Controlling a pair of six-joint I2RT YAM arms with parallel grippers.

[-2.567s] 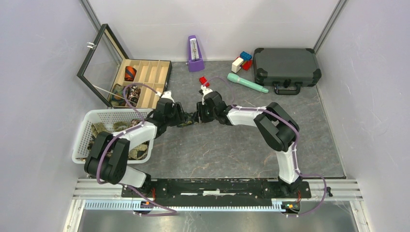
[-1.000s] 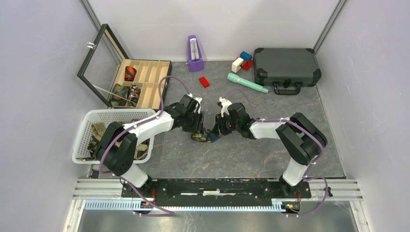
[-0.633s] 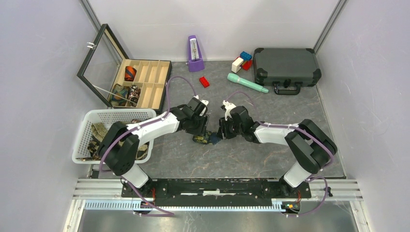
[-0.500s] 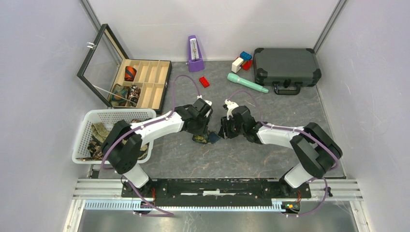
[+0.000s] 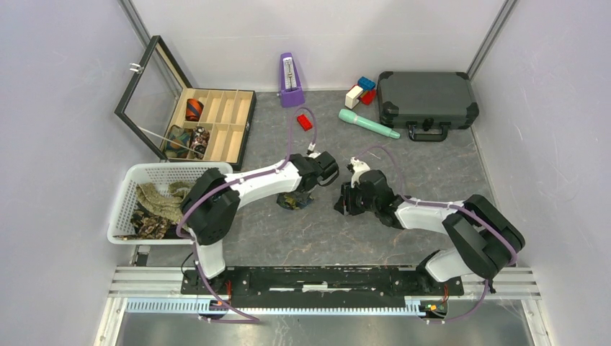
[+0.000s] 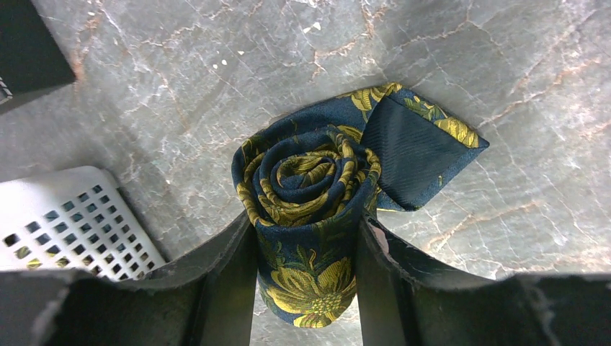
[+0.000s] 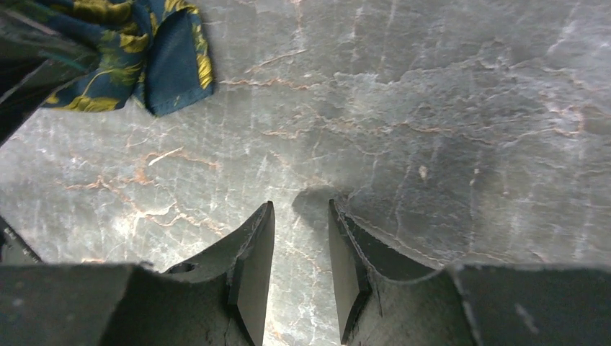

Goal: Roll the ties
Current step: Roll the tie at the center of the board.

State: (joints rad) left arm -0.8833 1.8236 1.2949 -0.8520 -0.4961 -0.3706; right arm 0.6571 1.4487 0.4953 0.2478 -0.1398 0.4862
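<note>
Nearest the arm bases there is a broad stretch of bare marbled tabletop [image 5: 324, 238], the best free room in the cell. Just beyond it the right gripper [image 7: 300, 209] hangs low over that bare surface. Its jaws are a narrow gap apart with nothing between them, a little to the right of the work.

The left gripper [image 6: 306, 223] is closed around a navy tie [image 6: 310, 180] with yellow flowers. The tie is wound into a tight coil that stands on the table, with the fingers pressed to its two sides. Its pointed tail end [image 6: 418, 155] lies flat beside the coil, loose rather than tucked. I'd call this tie mostly rolled, with its tail still to be wound in.

To the left, touching nothing, the white basket [image 5: 130, 184] holds a heap of loose ties [image 5: 155, 205] in olive and tan. That looks like most of the job remaining.

Further back, the wooden divider box [image 5: 241, 119] stands with its glass lid [image 5: 144, 86] propped open. A few coils [image 5: 194, 109] sit in its left compartments, while the right ones look free.

The path from the coil to the box passes the basket's corner and the box's near wall, and the raised lid guards the far left side.

Along the back wall stand a purple metronome [image 5: 290, 72], a red block [image 5: 305, 122], a teal handle tool [image 5: 369, 124] and a black case [image 5: 426, 97]. All of them are well away from the arms.
</note>
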